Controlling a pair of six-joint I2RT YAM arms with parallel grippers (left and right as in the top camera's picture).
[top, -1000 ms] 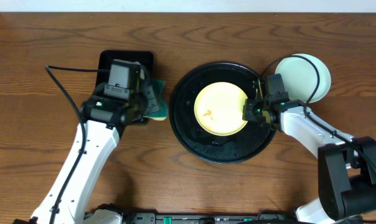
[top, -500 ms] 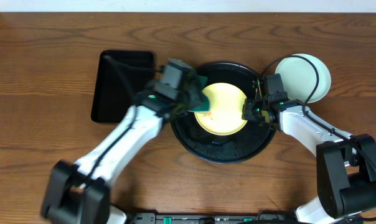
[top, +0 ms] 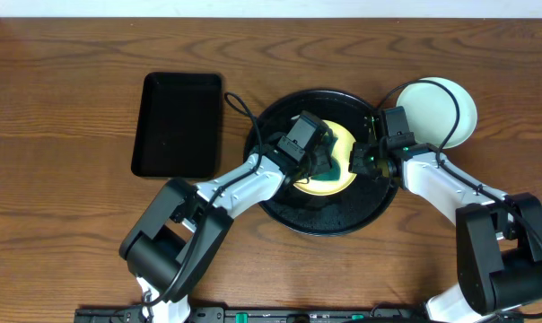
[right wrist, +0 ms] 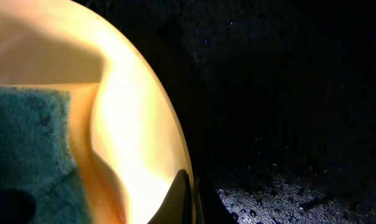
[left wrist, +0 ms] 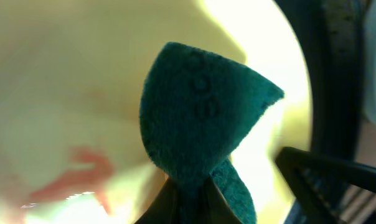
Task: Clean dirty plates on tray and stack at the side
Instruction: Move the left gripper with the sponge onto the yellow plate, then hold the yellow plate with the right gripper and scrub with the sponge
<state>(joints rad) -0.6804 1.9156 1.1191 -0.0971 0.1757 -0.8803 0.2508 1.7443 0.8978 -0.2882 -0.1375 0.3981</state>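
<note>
Left arm (top: 244, 184) is in over the round tray (top: 284, 205) now, reaching from the near left across its left rim, wrist tipped down onto the middle of the yellow plate (top: 345, 142). Left fingers (top: 318, 164) are clamped on a green sponge (left wrist: 200, 118), which hangs folded, point downward, right at the plate's face. Whether it is pressing or just short of touching, I can't tell.

Here's what matters: in the left wrist view the orange-red smear (left wrist: 76, 171) sits off to the sponge's lower left, uncovered, near but not under the pad. So the scrub wants to travel that way, and the left arm is the one placed to do it.

Over on the right, the right fingers (right wrist: 181, 200) are pinched shut on the plate's right rim, steadying it. The plate lies inside the tray, toward its far side, on a wet black floor.

A mint plate (top: 437, 112) waits on the bench (top: 65, 81) just beyond the tray's far right edge, and the rectangular tray (top: 177, 126) sits apart to the left.
</note>
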